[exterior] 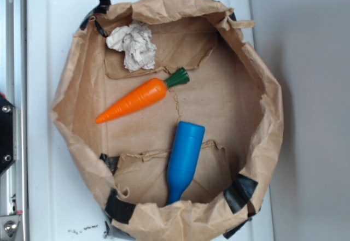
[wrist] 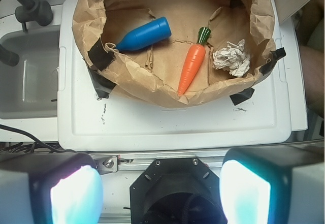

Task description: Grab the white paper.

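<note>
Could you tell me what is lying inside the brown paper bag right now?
Inside the brown paper bag lie the white paper, an orange carrot and a blue bottle, all apart. The bag's folded walls may cover parts of its floor near the edges.

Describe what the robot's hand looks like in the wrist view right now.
The hand has two broad, blocky fingers with grey casings and pale, glowing bluish-white inner pads. Beyond the hand, at the metal rail, sits a black housing with small silver screws and a round dark opening.
</note>
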{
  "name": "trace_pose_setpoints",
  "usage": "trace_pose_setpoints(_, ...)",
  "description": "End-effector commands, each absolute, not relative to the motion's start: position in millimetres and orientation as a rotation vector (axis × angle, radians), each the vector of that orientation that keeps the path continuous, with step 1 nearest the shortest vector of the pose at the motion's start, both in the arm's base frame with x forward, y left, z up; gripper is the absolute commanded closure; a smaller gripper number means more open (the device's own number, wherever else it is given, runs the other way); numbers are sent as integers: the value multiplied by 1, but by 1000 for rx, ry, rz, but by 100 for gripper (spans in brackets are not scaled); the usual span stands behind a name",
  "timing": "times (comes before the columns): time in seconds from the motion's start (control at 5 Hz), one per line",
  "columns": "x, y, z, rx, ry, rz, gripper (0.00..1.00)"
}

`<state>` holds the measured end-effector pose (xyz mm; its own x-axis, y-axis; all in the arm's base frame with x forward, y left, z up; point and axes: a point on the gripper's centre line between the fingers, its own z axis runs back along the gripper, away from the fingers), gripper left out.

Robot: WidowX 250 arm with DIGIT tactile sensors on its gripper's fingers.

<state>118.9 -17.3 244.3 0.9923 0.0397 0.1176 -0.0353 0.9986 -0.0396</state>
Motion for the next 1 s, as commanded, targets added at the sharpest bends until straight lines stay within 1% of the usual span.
trace_pose_setpoints(0.0,119,-17,244,-38,-119,38,0)
trace_pose_setpoints(0.2,144,-20,219,-10,-99,78,0)
trace_pose_setpoints(0.4,166,-21,200,29,-110,127,0)
trace_pose_setpoints(0.6,166,-26,192,43,-117,187,0)
trace_pose_setpoints(0.8,165,-20,180,51,-125,299,0)
